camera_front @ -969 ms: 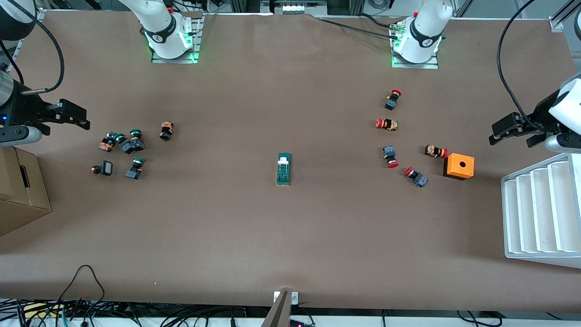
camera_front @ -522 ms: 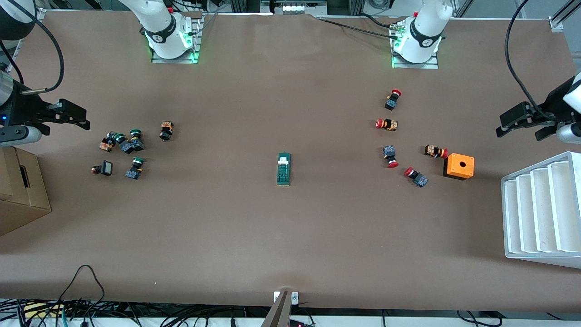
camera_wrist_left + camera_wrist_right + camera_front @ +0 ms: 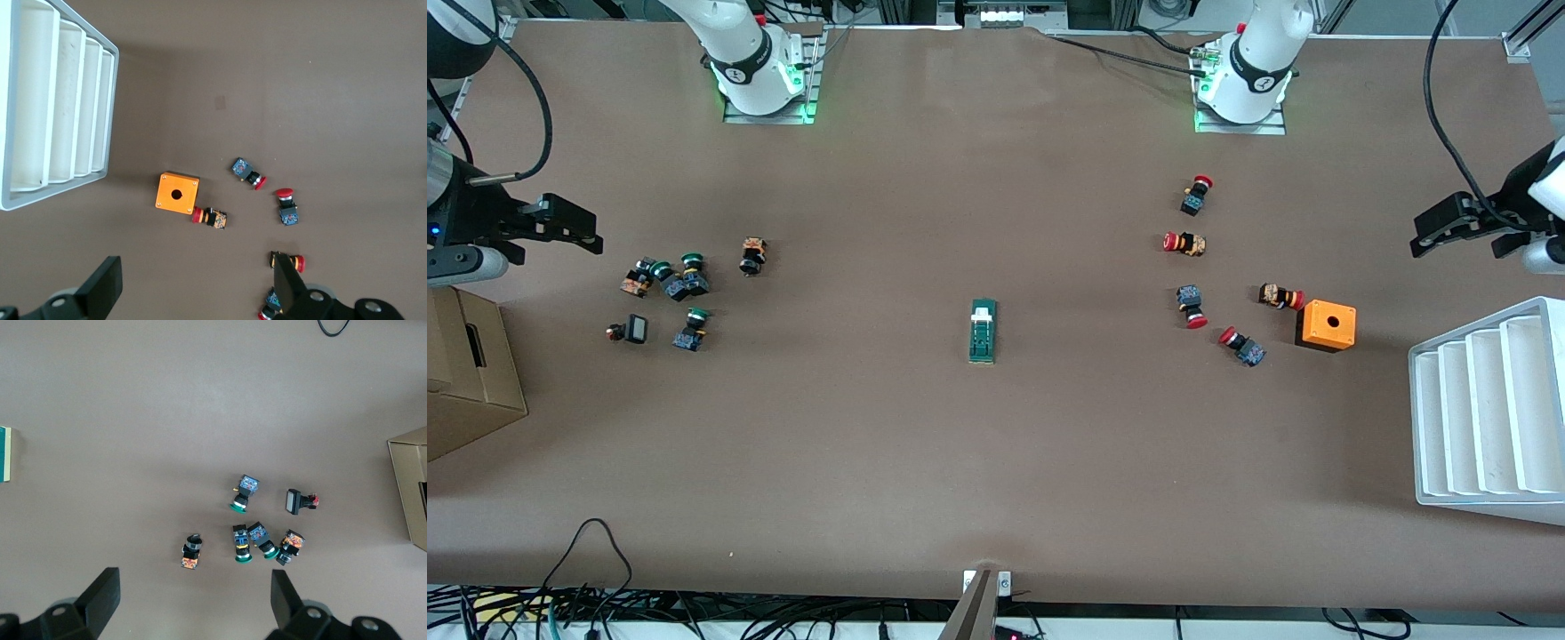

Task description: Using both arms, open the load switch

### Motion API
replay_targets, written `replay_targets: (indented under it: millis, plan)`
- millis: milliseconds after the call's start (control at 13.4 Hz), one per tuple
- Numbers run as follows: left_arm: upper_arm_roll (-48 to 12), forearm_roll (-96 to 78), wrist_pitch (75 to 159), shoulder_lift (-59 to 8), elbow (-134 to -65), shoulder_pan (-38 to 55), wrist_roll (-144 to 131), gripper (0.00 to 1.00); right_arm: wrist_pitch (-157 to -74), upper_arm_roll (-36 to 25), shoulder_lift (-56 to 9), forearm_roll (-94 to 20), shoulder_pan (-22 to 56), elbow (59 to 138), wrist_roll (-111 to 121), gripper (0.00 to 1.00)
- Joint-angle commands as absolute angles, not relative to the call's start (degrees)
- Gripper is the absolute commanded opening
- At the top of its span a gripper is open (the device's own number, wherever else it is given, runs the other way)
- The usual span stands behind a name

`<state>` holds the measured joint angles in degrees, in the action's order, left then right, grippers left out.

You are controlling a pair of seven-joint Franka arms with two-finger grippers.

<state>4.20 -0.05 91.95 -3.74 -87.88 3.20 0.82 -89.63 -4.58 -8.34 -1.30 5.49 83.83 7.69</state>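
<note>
Lying flat mid-desk, well apart from the orange box (image 3: pixel 1326 325), the green load switch (image 3: pixel 983 331) is held by neither arm, both tools, left (image 3: pixel 1465 233) and right (image 3: pixel 551 230), hovering wide and empty at the desk's ends; whether it is opened is unclear.

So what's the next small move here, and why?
Hard to settle: the load switch lies alone mid-table, with the left claw and right claw both open over the table's ends. That fits arms about to approach or just withdrawn. I'd probably hold both until the switch's lever state is checked.
</note>
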Motion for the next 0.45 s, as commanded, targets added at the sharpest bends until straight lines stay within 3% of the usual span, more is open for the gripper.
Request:
replay_targets:
  millis: [0, 373]
  plan:
    - [4.1, 1.1, 89.7, -4.6, -85.8, 3.5, -0.1, 1.00, -88.5, -4.7, -8.3, -1.8, 5.3, 82.8, 8.7, 1.00]
    - [4.0, 1.1, 89.3, -3.9, -85.7, 2.8, 0.2, 1.00, -88.5, -4.6, -8.3, -1.7, 5.3, 82.8, 8.7, 1.00]
